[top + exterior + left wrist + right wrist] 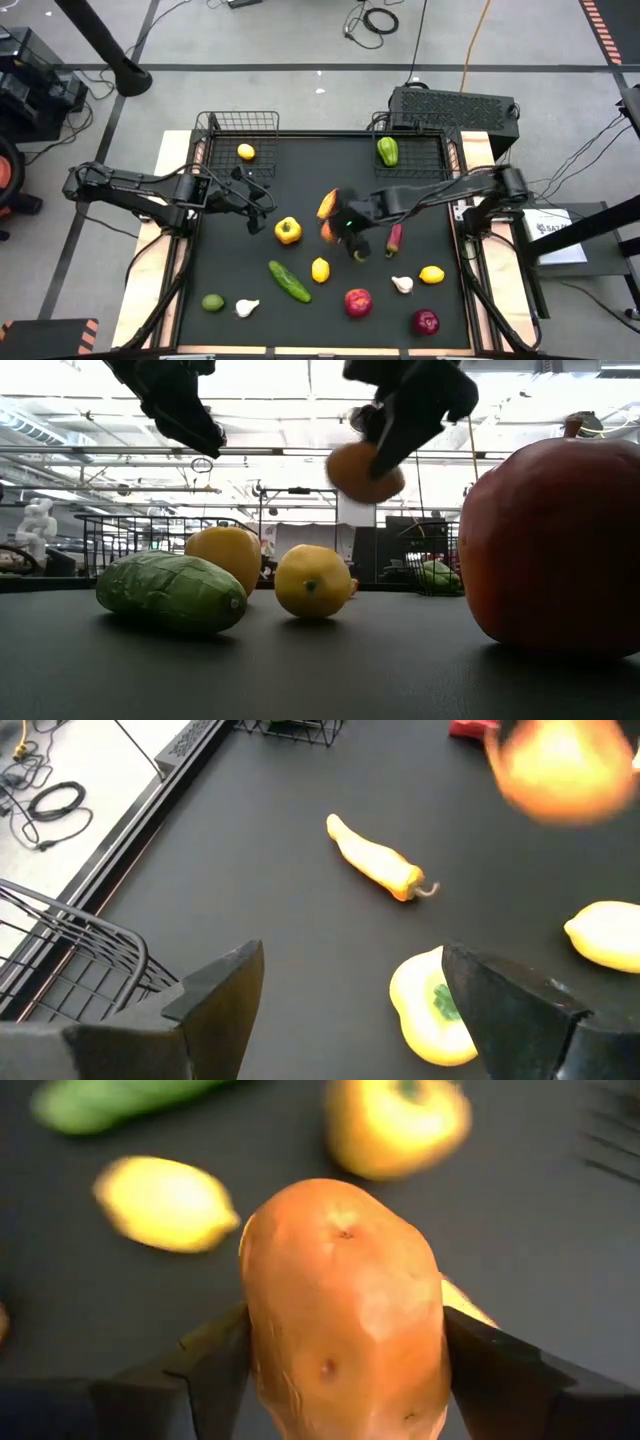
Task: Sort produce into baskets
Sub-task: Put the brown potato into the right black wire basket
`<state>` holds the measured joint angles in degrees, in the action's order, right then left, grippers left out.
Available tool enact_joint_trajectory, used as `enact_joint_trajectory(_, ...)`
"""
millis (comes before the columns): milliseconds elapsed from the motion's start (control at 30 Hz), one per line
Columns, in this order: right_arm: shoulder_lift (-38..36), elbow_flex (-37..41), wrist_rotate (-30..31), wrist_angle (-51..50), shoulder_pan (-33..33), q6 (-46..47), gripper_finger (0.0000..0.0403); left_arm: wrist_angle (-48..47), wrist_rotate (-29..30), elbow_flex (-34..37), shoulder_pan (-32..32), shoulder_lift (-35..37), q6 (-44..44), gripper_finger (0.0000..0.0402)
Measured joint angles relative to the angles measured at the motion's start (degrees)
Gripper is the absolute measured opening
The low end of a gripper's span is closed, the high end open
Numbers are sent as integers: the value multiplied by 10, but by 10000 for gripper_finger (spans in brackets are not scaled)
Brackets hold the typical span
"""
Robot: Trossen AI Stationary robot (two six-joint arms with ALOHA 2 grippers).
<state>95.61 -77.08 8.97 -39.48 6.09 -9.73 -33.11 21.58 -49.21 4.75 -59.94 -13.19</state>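
My right gripper (340,224) is over the middle of the black table, shut on an orange-brown, potato-like vegetable (345,1310), which also shows in the low view (365,472). My left gripper (255,195) hovers open and empty left of centre, by a yellow bell pepper (287,231). Two black wire baskets stand at the far edge. The left basket (238,125) holds a lemon (245,152). The right basket (425,155) holds a green pepper (388,151). A long yellow-orange pepper (375,870) lies on the table between the grippers. My right gripper pinches the potato-like vegetable by its two opposite sides (262,1350), one finger on each. The fingers (400,430) come down at a slant from above. The vegetable hangs below them, lifted clear of the table.
On the near half of the table lie a cucumber (289,280), lemons (320,270) (432,274), a lime (212,302), two garlic bulbs (247,307) (402,284), two red apples (357,301) (425,322) and a red chili (394,238). A black perforated box (455,105) stands behind the right basket.
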Motion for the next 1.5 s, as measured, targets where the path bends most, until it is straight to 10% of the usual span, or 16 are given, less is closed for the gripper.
enact_joint_trajectory(467, -201, 94, 368, -82, -187, 205, 281, 7, 0, 0, 2, 0, 0, 310)
enact_joint_trajectory(900, -245, 232, 372, 1, -389, 217, 281, 20, -1, 0, 2, 0, 0, 310)
enact_joint_trajectory(1500, -242, 234, 399, -78, -494, 272, 305, 31, -1, 0, 2, 0, 0, 310)
